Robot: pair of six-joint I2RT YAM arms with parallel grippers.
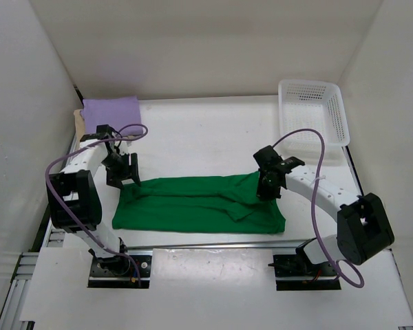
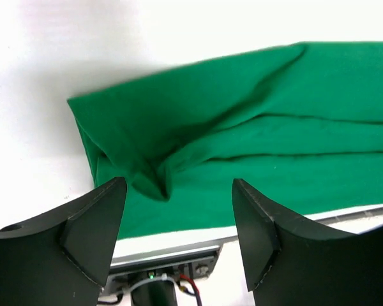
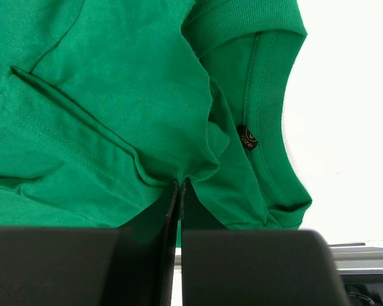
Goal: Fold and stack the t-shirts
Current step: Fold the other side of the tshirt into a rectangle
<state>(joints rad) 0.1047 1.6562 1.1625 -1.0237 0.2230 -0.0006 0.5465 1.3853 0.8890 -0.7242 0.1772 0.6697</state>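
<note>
A bright green t-shirt (image 1: 199, 204) lies folded lengthwise across the middle of the table. My left gripper (image 1: 122, 175) hovers over its left end. In the left wrist view this gripper (image 2: 179, 217) is open with nothing between its fingers (image 2: 92, 229), and the crumpled end of the green shirt (image 2: 242, 140) lies below. My right gripper (image 1: 267, 187) is at the shirt's right end. In the right wrist view it (image 3: 179, 186) is shut on a puckered fold of green cloth (image 3: 115, 95), beside the collar tag (image 3: 247, 138). A folded light purple t-shirt (image 1: 111, 110) rests at the back left on a tan one (image 1: 77, 122).
A white mesh basket (image 1: 313, 110) stands at the back right corner. White walls close in the table on three sides. A metal rail (image 1: 213, 245) runs across the table, between the shirt and the two arm bases.
</note>
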